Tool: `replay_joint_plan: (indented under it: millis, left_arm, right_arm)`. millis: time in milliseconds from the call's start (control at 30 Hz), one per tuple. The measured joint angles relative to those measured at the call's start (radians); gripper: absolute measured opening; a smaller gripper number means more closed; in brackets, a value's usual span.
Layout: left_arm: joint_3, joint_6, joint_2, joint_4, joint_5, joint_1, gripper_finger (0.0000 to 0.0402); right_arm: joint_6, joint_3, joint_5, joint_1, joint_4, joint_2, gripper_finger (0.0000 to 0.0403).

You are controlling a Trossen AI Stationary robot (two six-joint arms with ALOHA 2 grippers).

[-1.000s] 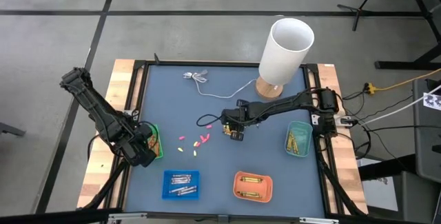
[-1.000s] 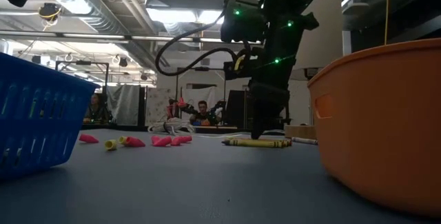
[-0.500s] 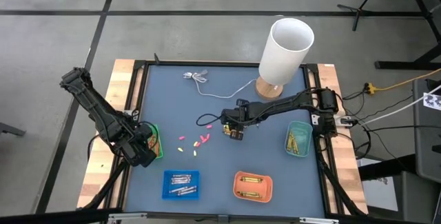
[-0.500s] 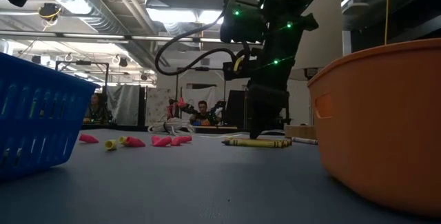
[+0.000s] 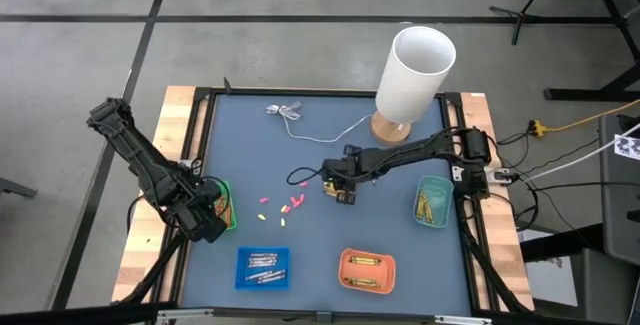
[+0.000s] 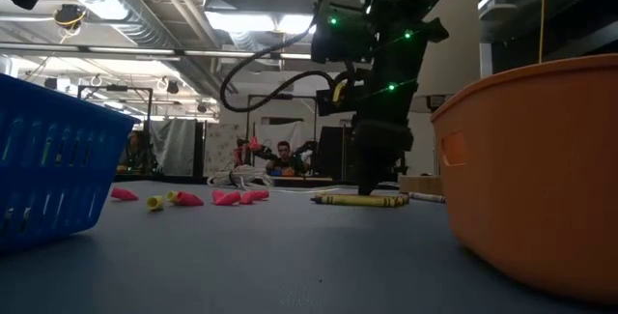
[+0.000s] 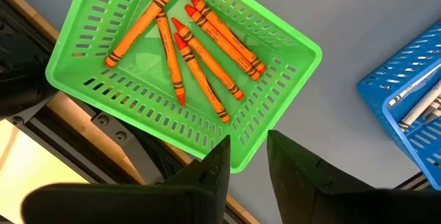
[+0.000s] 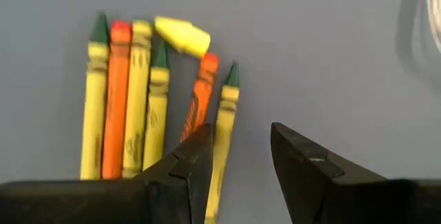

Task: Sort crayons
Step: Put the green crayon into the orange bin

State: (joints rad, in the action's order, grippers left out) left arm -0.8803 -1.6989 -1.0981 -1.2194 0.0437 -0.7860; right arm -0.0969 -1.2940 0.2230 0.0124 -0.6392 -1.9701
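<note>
1. the right gripper (image 5: pixel 341 194) is low over the middle of the table (image 5: pixel 400 235). its fingers are open and hold nothing.
2. a small group of crayons (image 8: pixel 148 100) lies on the table just under and ahead of this gripper, yellow ones and orange ones side by side, almost touching each other. a short yellow cap piece (image 8: pixel 182 36) lies across their tips.
3. in the right wrist view the long axis of the crayons runs in the same direction as the fingers point, and the group is mostly to one side of the gap. only the nearest yellow crayon (image 8: pixel 222 134) lies close to one finger.
4. i think the gripper must shift sideways a little to bring one crayon between the fingers. the crayons are so close together that it could take two.
5. the left gripper (image 7: pixel 241 165) waits at the left edge, over the near rim of the green tray (image 7: pixel 303 52), fingers a little apart and empty. orange crayons (image 7: pixel 193 52) are already in that tray.
6. the right arm is clearly nearer to the loose group. pink and yellow bits (image 5: pixel 280 208) lie just left of it.
7. the other trays are at the near side and at the right.
</note>
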Motion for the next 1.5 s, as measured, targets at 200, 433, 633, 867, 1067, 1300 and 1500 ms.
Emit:
replay_joint_plan:
  millis: [200, 433, 633, 867, 1067, 1300, 1500]
  left_arm:
    - [0.000, 0.000, 0.000, 0.000, 0.000, 0.000, 0.0082]
    - [0.000, 0.000, 0.000, 0.000, 0.000, 0.000, 0.0082]
    - [0.000, 0.000, -0.001, 0.005, 0.001, 0.000, 0.0082]
    - [0.000, 0.001, -0.002, 0.009, 0.066, 0.000, 0.0082]
    - [0.000, 0.001, -0.002, 0.021, 0.221, 0.000, 0.0082]
    - [0.000, 0.125, -0.010, 0.213, 0.609, 0.000, 0.0082]
    - [0.000, 0.445, -0.051, 0.409, 0.854, 0.016, 0.0082]
  right_arm:
    - [-0.001, 0.000, 0.003, 0.000, -0.061, 0.000, 0.0147]
    - [0.000, -0.001, 0.004, -0.001, -0.021, -0.012, 0.0147]
    - [0.021, -0.005, 0.001, -0.011, -0.009, -0.039, 0.0147]
    - [0.024, -0.004, -0.010, -0.012, -0.009, -0.048, 0.0113]
    - [0.025, -0.002, -0.017, -0.011, -0.010, -0.050, 0.0048]
    - [0.025, -0.001, -0.014, -0.011, -0.012, -0.050, 0.0008]
    - [0.026, -0.011, -0.049, -0.014, -0.020, -0.051, 0.0025]
